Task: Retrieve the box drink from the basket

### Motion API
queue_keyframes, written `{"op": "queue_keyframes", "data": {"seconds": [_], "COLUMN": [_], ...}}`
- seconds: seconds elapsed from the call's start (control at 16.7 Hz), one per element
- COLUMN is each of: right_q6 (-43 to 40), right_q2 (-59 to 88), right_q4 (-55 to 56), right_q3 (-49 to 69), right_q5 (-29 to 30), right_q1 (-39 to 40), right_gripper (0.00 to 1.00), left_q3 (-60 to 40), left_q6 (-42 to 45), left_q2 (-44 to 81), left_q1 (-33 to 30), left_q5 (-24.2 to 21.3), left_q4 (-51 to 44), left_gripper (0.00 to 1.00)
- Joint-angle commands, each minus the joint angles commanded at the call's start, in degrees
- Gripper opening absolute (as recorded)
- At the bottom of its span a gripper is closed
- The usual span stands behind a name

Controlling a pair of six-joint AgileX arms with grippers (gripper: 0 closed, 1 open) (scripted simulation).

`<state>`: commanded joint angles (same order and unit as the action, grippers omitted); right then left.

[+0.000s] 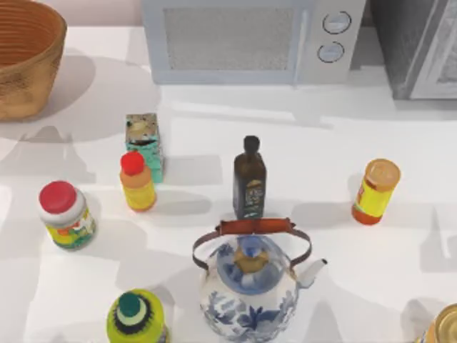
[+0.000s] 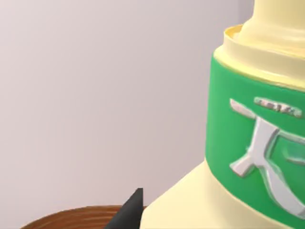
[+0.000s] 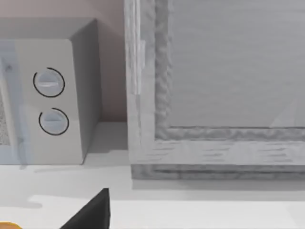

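The basket (image 1: 25, 53), tan-brown coiled wicker with ribbed walls, sits at the far left corner of the white surface (image 1: 321, 143). 1 teal drink box (image 1: 145, 145) stands outside it, right of the basket, beside 1 orange red-capped bottle (image 1: 137, 182). 1 dark bottle (image 1: 250, 179) and 1 blue-white teapot (image 1: 250, 286) stand nearer. Whether either pincer is spread, I cannot tell.

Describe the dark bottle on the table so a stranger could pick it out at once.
Start at the microwave along the back of the table, then come forward to the blue-and-white teapot near the front edge. The dark bottle stands upright just behind the teapot's handle. It is the one dark brown glass bottle with a black cap; its neighbours are bright yellow, orange or red-capped.
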<state>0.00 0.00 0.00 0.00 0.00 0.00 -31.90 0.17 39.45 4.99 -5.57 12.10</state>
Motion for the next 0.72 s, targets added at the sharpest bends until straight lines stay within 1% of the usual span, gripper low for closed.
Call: {"op": "queue_keyframes", "data": {"seconds": [0.18, 0.36, 0.54, 0.72], "right_q6": [0.0, 0.0, 0.0, 0.0], "right_q2": [0.0, 0.0, 0.0, 0.0], "right_q4": [0.0, 0.0, 0.0, 0.0], "right_q3": [0.0, 0.0, 0.0, 0.0], "right_q5": [0.0, 0.0, 0.0, 0.0], "right_q1": [0.0, 0.0, 0.0, 0.0], "right_gripper": [1.00, 1.00, 1.00, 1.00], "left_q3": [12.7, 23.2, 30.1, 31.9], "left_q6": [0.0, -0.1, -0.2, -0.2], "left_q2": [-17.5, -30.2, -37.6, -39.5], "left_q1": [-2.0, -3.6, -4.6, -5.0], "left_q5": [2.2, 4.0, 5.2, 5.6], "left_q4": [-4.7, -8.6, -11.3, -12.1], "left_gripper": [0.00, 0.00, 0.00, 0.00]}}
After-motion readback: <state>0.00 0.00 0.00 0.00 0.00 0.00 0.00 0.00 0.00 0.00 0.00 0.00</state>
